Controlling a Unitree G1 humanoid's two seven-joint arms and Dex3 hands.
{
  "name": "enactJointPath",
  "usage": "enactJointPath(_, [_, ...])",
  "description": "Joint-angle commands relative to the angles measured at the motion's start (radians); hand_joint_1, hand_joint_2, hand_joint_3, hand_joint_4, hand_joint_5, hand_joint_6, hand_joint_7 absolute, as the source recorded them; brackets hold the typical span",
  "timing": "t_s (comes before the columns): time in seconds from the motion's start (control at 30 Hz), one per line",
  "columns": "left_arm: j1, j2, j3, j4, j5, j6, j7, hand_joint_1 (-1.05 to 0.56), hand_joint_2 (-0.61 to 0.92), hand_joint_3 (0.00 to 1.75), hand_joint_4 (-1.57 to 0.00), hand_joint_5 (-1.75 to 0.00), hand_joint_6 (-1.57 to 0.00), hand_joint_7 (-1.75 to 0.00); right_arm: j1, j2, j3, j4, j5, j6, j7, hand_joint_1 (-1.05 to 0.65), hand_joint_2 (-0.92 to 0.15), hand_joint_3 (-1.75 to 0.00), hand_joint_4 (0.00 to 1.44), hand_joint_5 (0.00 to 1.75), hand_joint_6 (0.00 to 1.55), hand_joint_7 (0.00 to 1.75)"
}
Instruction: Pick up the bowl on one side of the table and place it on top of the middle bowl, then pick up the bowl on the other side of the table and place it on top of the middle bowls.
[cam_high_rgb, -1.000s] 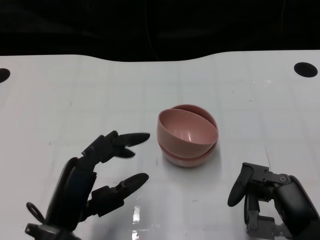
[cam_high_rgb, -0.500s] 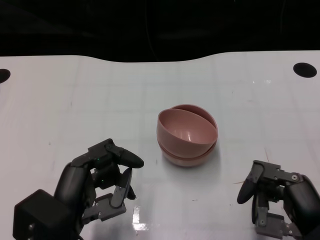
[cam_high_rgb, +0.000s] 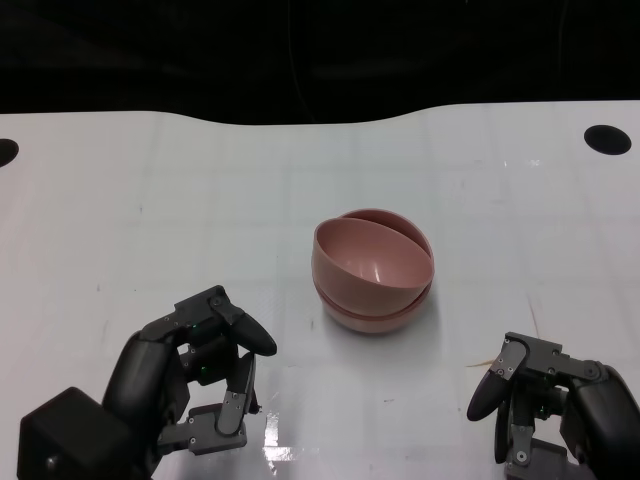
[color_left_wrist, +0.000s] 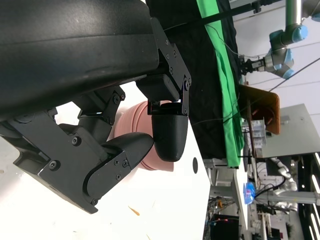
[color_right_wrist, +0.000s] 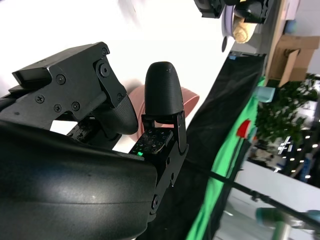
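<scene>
both hands are empty with fingers curled in: the left hand and the right hand are held up, apart from the pink bowls stacked at the middle of the table, so stacking looks finished. only the head view shows the top bowl sits tilted; wrist views hide it.
</scene>
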Motion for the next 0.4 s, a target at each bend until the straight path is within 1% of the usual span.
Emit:
enactJointPath(0.03, [0.012, 0.006, 0.017, 0.0, -0.014, 0.003, -0.021, -0.22, 0.38, 1.36, -0.88, -1.75, -0.81, -1.48, -0.007, -0.013, -0.012, 0.028, 0.005, -0.041, 0.002, -0.04, -0.33, -1.5, 0.87, 1.7, 0.83, 1.35])
enactJointPath(0.17, [0.01, 0.011, 0.02, 0.013, -0.017, 0.005, -0.048, -0.21, 0.38, 1.36, -0.88, -1.75, -0.8, -1.48, -0.024, -0.021, -0.017, 0.069, -0.008, -0.1, 0.0, -0.03, -0.34, -1.49, 0.86, 1.7, 0.82, 1.34])
enactJointPath(0.33, [0.014, 0.007, 0.025, 0.012, -0.015, 0.008, -0.063, -0.21, 0.39, 1.36, -0.89, -1.75, -0.79, -1.5, -0.029, -0.022, -0.02, 0.085, -0.021, -0.121, -0.003, -0.04, -0.32, -1.49, 0.85, 1.71, 0.82, 1.34])
enactJointPath(0.4, [0.014, 0.007, 0.026, 0.013, -0.013, 0.006, -0.066, -0.2, 0.4, 1.35, -0.89, -1.75, -0.79, -1.5, -0.035, -0.028, -0.022, 0.1, -0.024, -0.145, -0.001, -0.03, -0.32, -1.49, 0.85, 1.71, 0.82, 1.35])
